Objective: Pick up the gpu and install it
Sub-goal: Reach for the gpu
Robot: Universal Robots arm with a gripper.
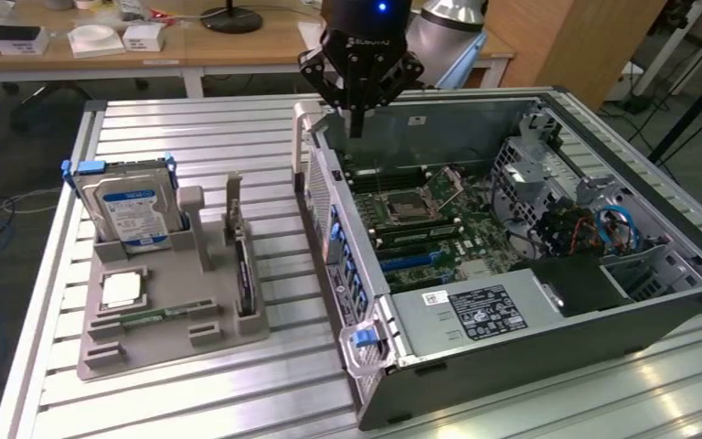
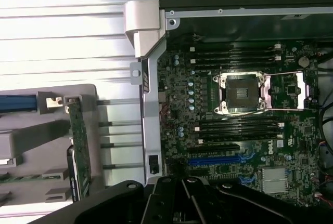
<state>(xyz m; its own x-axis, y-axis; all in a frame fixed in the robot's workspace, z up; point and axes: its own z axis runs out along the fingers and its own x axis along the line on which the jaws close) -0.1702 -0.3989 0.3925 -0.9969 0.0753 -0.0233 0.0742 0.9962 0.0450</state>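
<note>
Gripper (image 1: 357, 126), fingertips pinched together and empty, hangs over the case (image 1: 547, 366) far corner; gpu (image 1: 244, 265) stands edgewise in holder (image 1: 143, 343) (slotted upright, likely for grasping).

gpu (image 2: 81, 146) one end hidden behind tool (image 1: 357, 131), PSU label (image 1: 485, 311) txt too small

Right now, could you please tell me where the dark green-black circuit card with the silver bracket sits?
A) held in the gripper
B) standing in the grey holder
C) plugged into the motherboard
B: the gpu stands on edge in the grey holder, away from the gripper.
</note>
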